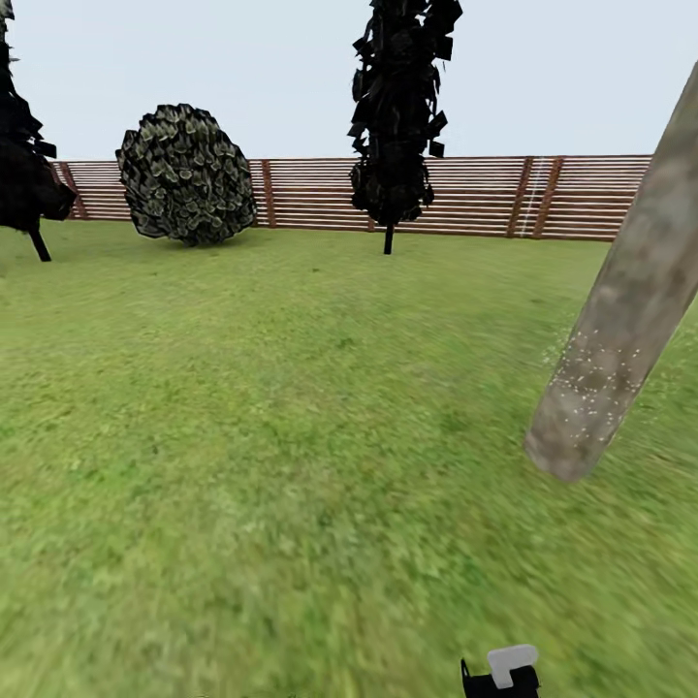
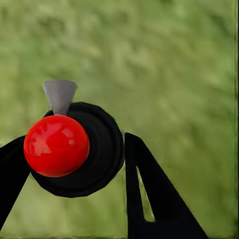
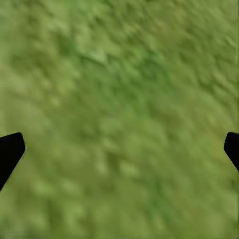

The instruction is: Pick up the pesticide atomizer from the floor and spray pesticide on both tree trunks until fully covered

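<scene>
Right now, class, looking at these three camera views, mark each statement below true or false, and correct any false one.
1. The left gripper holds the pesticide atomizer, whose top is red. True.
2. The right gripper is clamped on a bottle. False: its fingers stand wide apart with only lawn between them.
3. The tree trunk at the right of the head view carries white specks on its lower part. True.
4. A brick wall closes off the far end of the lawn. False: it is a brown slatted wooden fence.
5. The trunk stands on grey paving. False: it rises from grass.
</scene>
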